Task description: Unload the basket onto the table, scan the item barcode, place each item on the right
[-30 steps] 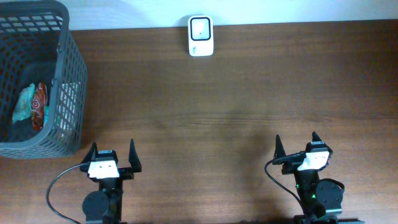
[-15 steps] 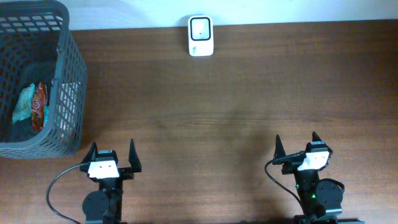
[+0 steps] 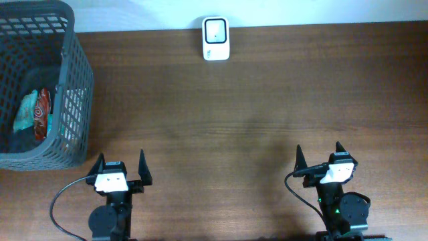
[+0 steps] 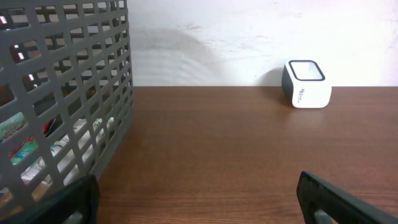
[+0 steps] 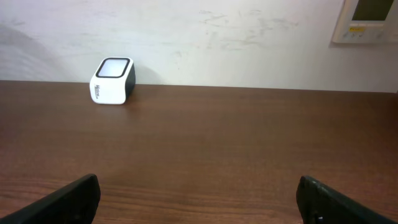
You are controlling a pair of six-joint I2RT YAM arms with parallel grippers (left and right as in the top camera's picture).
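Wooden table (image 3: 267, 120): basket (image 3: 75, 100) left, scanner (image 3: 215, 38) rear.

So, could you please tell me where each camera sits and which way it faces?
Overhead: above the table, looking straight down on scanner, basket and both arms; left fingers and right fingers open.
Left wrist: low over the table, facing the back wall; basket left, scanner right; own fingers in bottom corners.
Right wrist: likewise low, facing the wall; scanner left, wall panel top right; own fingers in bottom corners.
Shared: both wrist views show the scanner.
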